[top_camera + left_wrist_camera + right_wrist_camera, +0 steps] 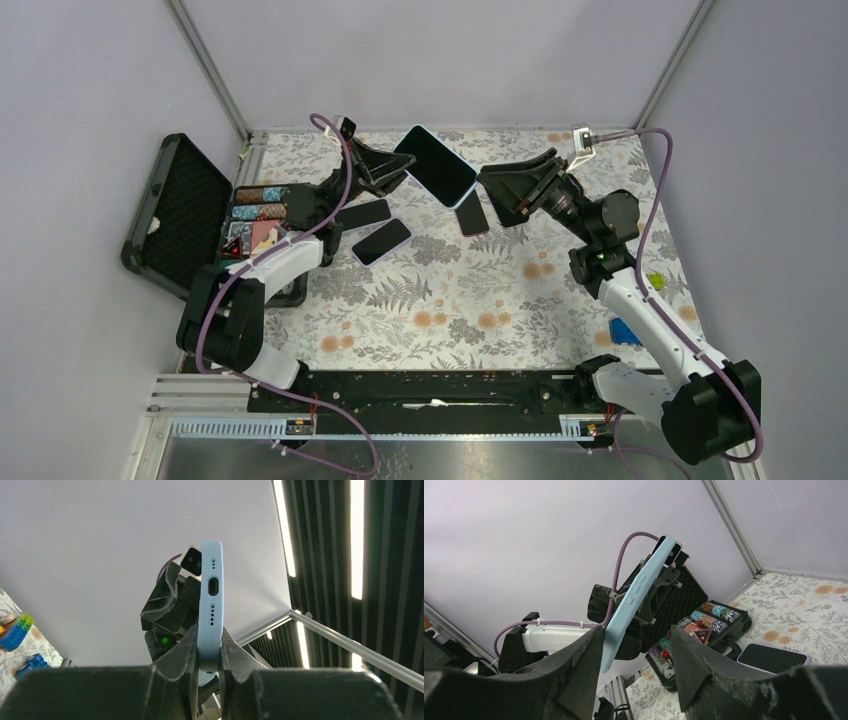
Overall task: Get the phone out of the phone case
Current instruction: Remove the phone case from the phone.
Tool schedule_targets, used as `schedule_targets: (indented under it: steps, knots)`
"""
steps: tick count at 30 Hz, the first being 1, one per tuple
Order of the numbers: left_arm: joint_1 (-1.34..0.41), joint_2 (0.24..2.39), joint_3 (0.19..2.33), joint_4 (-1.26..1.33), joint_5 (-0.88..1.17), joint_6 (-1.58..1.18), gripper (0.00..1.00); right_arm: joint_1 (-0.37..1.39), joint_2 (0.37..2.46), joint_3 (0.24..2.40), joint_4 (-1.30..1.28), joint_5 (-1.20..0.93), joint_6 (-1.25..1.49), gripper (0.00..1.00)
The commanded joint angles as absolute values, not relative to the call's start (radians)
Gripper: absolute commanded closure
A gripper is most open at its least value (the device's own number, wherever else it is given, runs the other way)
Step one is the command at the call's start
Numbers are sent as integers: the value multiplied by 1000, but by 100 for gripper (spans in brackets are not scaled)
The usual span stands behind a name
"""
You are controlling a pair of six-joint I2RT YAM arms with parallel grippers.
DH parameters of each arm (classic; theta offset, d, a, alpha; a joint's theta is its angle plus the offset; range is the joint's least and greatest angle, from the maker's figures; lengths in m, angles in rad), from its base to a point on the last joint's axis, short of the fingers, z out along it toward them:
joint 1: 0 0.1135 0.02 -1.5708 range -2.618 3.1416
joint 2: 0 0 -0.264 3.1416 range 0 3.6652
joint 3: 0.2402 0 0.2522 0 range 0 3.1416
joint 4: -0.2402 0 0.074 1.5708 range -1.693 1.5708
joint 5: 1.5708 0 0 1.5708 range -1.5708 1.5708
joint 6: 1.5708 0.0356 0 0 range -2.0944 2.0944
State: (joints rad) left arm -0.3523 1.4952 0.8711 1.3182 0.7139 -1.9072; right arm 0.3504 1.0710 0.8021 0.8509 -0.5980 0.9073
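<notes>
Above the far middle of the table (500, 290), the phone (436, 165) in its light blue phone case (210, 605) is up in the air. The left gripper (209, 647), at 9 o'clock from the phone, is clamped tight on the case near the charging port. The right gripper (636, 647), at 3 o'clock, has its jaws spread wide, and the case lies beside one finger only

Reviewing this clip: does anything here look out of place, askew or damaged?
Nothing looks damaged or spilled. The blue-cased phone hangs tilted above the table, clamped at one end by the left gripper, with the right gripper jaws open by its other end. Four spare phones lie at loose angles on the table.
</notes>
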Motion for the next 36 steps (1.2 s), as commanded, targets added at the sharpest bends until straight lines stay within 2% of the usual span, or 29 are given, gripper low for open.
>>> schedule_targets:
  steps: [1, 5, 11, 14, 20, 23, 26, 27, 30, 33, 36]
  knots:
    - [-367, 1433, 918, 1438, 706, -1925, 100, 347, 1089, 839, 819, -609, 892, 45]
    - [-386, 1419, 946, 1447, 695, -1915, 100, 347, 1107, 846, 745, -611, 854, 58]
    - [-430, 1393, 982, 1451, 650, -1935, 100, 348, 1175, 804, 787, -587, 877, 88]
    - [-458, 1391, 1007, 1455, 635, -1957, 100, 349, 1217, 798, 801, -580, 903, 91]
    - [-477, 1365, 1040, 1452, 610, -1938, 100, 352, 1239, 784, 719, -543, 855, 91]
    - [-476, 1365, 1006, 1438, 575, -1921, 100, 351, 1209, 764, 741, -539, 852, 84]
    - [-472, 1399, 996, 1447, 572, -1919, 100, 352, 1144, 725, 810, -542, 861, 62]
    - [-471, 1410, 993, 1448, 572, -1918, 100, 351, 1121, 710, 833, -548, 859, 49]
    - [-468, 1438, 988, 1447, 580, -1909, 100, 352, 1059, 682, 889, -593, 850, 30]
    - [-460, 1464, 983, 1448, 597, -1905, 100, 351, 1012, 677, 914, -668, 813, 20]
    - [-446, 1486, 967, 1449, 615, -1915, 100, 352, 972, 689, 894, -737, 768, 17]
